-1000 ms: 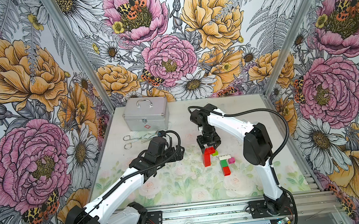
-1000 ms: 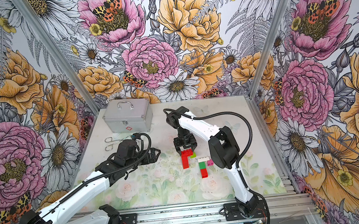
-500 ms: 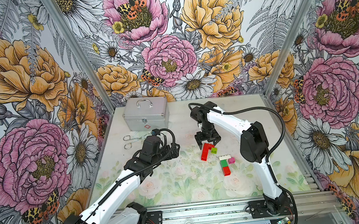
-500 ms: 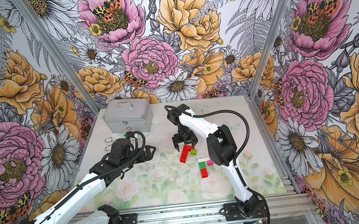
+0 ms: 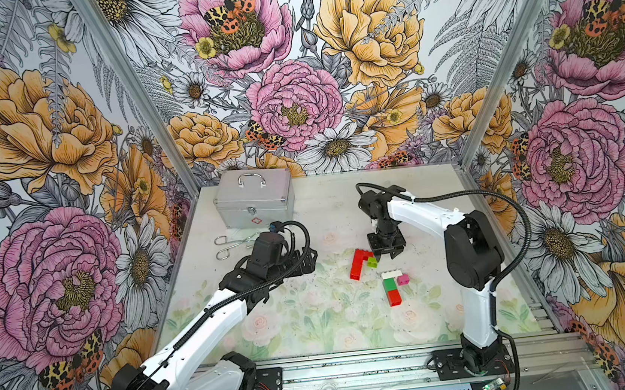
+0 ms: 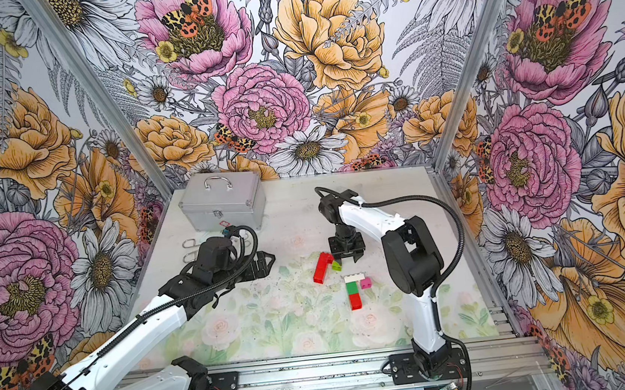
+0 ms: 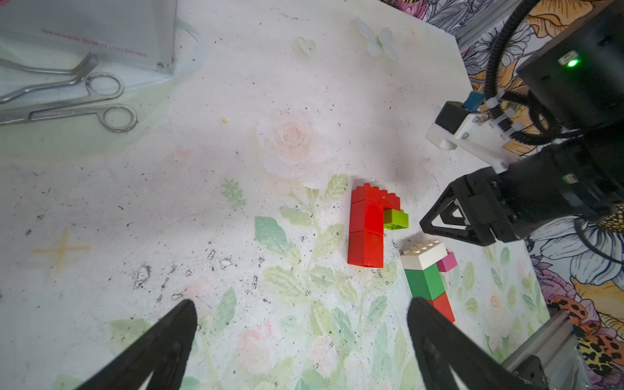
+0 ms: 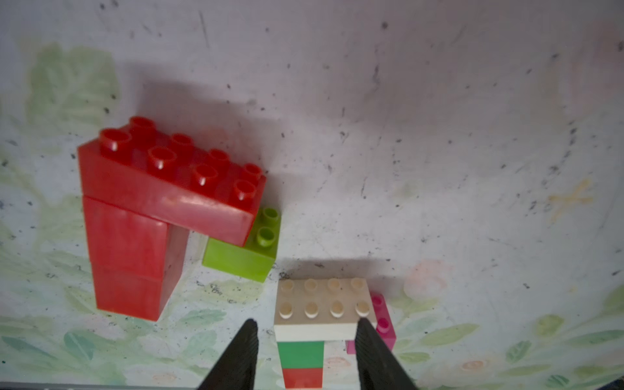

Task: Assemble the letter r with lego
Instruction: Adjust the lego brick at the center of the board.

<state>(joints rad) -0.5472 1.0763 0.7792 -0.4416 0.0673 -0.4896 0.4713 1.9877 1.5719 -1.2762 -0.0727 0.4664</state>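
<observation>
Right claw (image 5: 385,256) is hanging partly spread and empty in both top views, just beside the lime brick (image 5: 372,262) tucked under the overhang of the red r-shape (image 5: 357,264), while my left claw (image 5: 306,261) is hovering well apart. From my left wrist, those fingers (image 7: 162,344) are standing wide, gripping nothing. From my right wrist, the white-topped stack (image 8: 317,332) is lying beyond my fingertips (image 8: 246,341), the pink brick (image 8: 385,320) touching it.

red lego stack (image 5: 357,266), white-green-red stack (image 5: 390,286) near

right pincer (image 5: 387,255): moved from over red lego (image 5: 357,266) to just right of it | red lego: straight → slanted
</observation>
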